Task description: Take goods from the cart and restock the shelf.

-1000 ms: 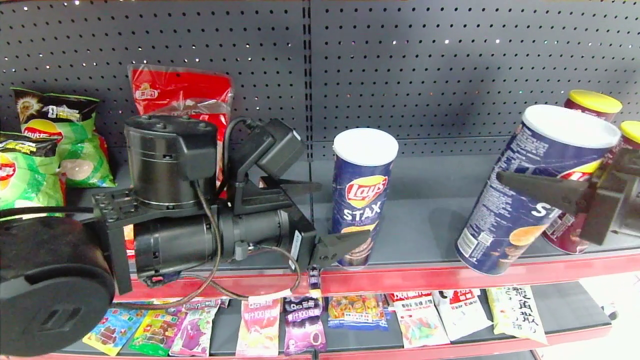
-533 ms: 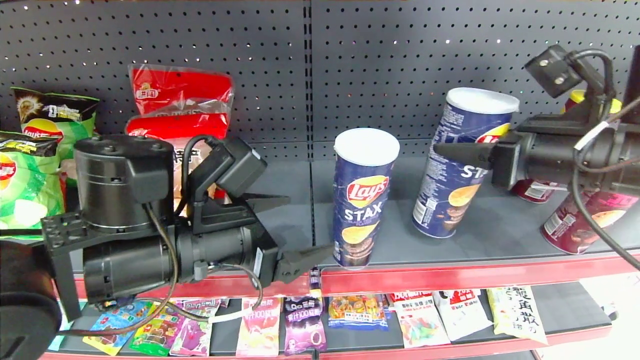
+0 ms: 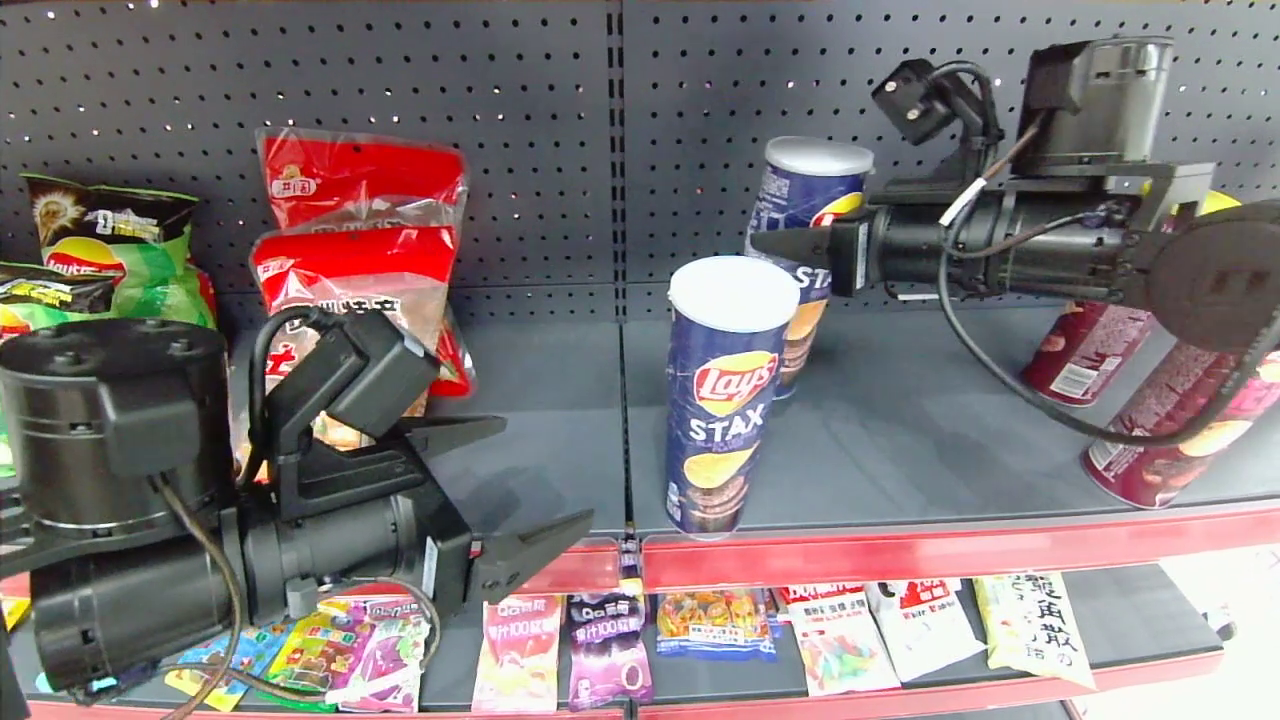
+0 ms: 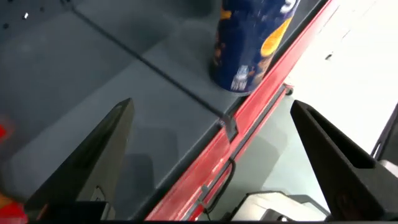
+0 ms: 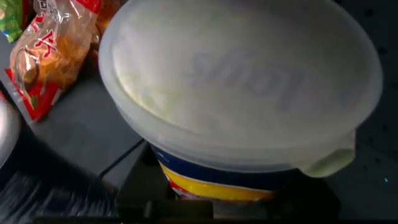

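Blue can [image 3: 803, 192] rearward, in right claw [image 3: 786, 240]

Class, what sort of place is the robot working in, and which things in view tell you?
Probably a shop aisle, or a mock-up: a pegboard-backed shelf with a red front edge, a crisp tube in the right gripper, red snack bags, and sweet packets on the lower shelf.

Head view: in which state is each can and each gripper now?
Front blue can: upright, on the shelf by its front edge.
Rear blue can: gripped, nearly upright, behind the front one; base hidden.
Right gripper: shut on the rear blue can.
Left gripper: open, empty.
Red cans: look tilted, at the shelf's right.
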You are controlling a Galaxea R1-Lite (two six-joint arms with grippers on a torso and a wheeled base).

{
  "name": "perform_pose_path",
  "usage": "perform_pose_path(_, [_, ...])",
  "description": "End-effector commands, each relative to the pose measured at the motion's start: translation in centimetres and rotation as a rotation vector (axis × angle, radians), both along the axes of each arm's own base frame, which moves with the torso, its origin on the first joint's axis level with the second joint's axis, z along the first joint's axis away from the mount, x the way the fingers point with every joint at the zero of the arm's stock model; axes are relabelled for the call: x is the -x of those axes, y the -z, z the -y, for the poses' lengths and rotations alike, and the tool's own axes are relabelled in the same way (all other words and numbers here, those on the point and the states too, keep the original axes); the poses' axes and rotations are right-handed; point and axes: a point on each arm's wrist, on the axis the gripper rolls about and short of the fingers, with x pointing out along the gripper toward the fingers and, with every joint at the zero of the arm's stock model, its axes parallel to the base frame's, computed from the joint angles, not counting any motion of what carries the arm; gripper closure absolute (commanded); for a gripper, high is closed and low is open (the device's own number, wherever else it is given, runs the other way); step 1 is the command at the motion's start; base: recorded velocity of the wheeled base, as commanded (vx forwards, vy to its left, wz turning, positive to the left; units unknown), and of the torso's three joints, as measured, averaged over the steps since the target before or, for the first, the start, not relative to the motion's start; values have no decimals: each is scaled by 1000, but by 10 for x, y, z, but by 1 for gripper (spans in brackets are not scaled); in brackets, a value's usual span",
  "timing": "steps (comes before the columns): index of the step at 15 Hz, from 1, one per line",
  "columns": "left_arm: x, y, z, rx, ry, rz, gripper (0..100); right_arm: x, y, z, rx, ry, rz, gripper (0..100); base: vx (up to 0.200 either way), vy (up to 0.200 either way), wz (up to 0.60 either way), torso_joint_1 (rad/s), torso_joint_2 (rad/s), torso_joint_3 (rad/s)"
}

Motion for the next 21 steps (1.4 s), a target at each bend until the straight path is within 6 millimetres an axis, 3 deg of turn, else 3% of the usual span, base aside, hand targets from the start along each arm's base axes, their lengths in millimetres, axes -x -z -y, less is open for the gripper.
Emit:
perform_pose_path(1, [4,-4,-5,12,-13,17,0,-23,18,-21,15,-26,-29,100,0,0,0,0,0,0])
perform_pose_path(7, [4,-4,-8,13,-22,19,0,-41,29,-41,16,-51,-33,100,0,0,0,0,0,0])
perform_pose_path(13, [3,-3,-7,9,-20,14,0,-45,33,-43,19,-51,-38,100,0,0,0,0,0,0])
perform_pose_path(14, [2,-3,-6,7,-20,13,0,-44,34,-43,20,-51,-41,0,0,0,0,0,0,0])
perform_pose_path(17, [0,-1,-4,4,-20,6,0,-42,32,-40,20,-47,-44,0,0,0,0,0,0,0])
perform_pose_path(21, [-6,0,0,0,-20,0,0,-23,26,-28,25,-41,-53,0,0,0,0,0,0,0])
